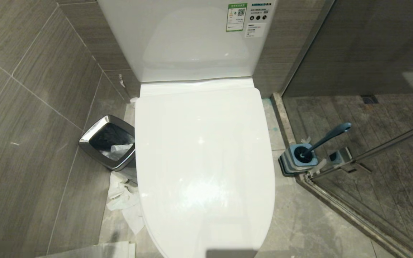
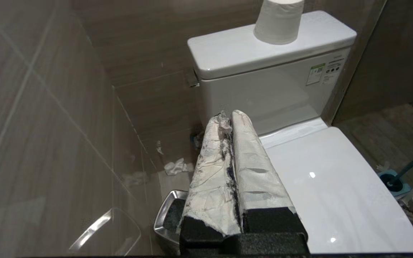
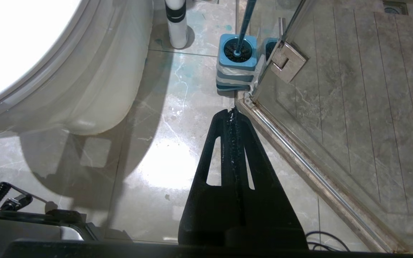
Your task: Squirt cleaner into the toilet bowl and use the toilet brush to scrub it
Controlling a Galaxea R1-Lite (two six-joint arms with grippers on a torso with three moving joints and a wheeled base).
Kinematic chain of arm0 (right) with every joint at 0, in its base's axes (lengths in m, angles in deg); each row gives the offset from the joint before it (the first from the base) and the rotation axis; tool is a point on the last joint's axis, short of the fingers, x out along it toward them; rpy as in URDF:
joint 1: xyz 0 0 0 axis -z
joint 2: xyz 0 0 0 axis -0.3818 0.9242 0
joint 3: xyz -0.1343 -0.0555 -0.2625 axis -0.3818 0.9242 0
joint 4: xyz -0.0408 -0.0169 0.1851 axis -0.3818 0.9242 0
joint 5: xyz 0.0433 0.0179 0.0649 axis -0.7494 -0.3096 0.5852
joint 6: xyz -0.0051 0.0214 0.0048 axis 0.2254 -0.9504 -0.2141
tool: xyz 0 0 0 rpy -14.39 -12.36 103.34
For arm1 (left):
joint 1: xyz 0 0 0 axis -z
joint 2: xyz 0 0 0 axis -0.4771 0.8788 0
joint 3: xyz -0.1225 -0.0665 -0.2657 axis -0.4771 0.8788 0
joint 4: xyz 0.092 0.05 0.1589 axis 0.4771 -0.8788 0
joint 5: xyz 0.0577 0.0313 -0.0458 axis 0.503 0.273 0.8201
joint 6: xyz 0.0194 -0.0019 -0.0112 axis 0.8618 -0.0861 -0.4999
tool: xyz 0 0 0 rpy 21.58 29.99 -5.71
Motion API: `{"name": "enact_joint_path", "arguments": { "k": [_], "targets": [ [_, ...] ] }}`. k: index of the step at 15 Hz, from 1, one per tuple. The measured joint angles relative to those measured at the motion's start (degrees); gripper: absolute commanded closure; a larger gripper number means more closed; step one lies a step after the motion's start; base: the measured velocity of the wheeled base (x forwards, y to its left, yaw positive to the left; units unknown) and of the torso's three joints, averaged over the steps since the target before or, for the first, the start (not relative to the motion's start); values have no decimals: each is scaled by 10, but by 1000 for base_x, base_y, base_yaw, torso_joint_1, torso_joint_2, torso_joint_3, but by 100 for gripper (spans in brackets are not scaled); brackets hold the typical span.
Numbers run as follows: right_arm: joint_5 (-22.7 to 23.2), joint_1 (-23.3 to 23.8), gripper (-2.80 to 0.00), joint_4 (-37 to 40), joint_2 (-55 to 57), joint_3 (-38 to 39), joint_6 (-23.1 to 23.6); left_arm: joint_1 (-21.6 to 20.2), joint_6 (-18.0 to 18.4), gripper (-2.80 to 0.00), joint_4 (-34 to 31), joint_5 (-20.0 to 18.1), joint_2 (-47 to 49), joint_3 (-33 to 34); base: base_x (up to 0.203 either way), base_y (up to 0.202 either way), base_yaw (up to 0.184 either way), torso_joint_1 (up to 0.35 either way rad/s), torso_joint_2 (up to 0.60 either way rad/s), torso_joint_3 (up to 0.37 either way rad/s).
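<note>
Your left end effector [image 2: 227, 118] is pinched shut, holding nothing, up beside the toilet [image 2: 335, 186] with its lid down. Your right end effector [image 3: 232, 114] is shut too; the brush [image 3: 237, 53] stands just ahead of it.

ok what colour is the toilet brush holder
Blue top with blue, white and grey stripes on the toilet brush base; shows best in the right wrist view.

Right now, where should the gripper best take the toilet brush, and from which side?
Probably the toilet brush handle, on its upper part just under the rounded end, coming from above: the handle leans out of the square base toward the glass door, free in the air.
</note>
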Motion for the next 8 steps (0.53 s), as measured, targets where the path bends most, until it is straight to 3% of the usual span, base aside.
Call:
{"name": "enact_joint_path", "arguments": {
  "k": [6,8],
  "targets": [
    [0,0,0,0,0,0,0,-35,0,0,-108,-5,-268,167,0,0,0,1,1,4],
    [0,0,0,-1,0,0,0,-37,-2,0,-103,-3,-323,253,0,0,0,0,0,0]
  ]
}}
